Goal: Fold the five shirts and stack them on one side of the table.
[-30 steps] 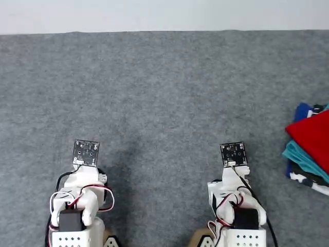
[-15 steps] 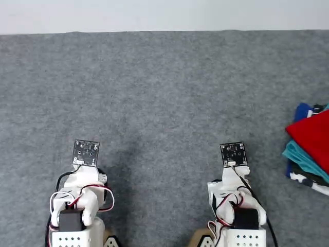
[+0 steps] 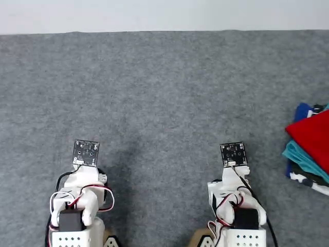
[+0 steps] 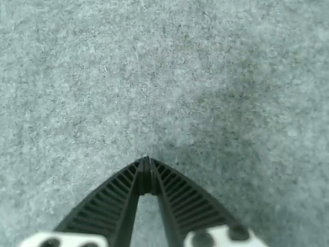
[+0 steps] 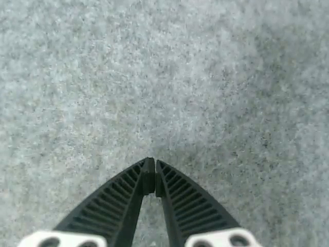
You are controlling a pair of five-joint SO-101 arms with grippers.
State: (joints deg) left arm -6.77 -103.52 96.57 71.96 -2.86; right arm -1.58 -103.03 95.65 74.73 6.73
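**Progress.** The shirts (image 3: 310,149) are lying in one layered pile at 3 o'clock on the grey table (image 3: 164,82), and the pile is running off the edge of the high view. This is pointing to a stack already gathered on one side, so the task is looking close to done. The count of five is not being confirmed.

**Condition.** A red shirt (image 3: 314,135) is sitting on top. A teal shirt (image 3: 299,156) is showing beneath it and a blue shirt (image 3: 302,110) is peeking out at the far side. Dark and white edges are showing at the near side. The layers are lying unevenly, so some tidying may be remaining.

**Arms.** Both are sitting at 6 o'clock, well apart from the pile. The left gripper (image 4: 148,165) is pointing at bare table with its jaws pressed together, gripping nothing. The right gripper (image 5: 152,164) is doing likewise.
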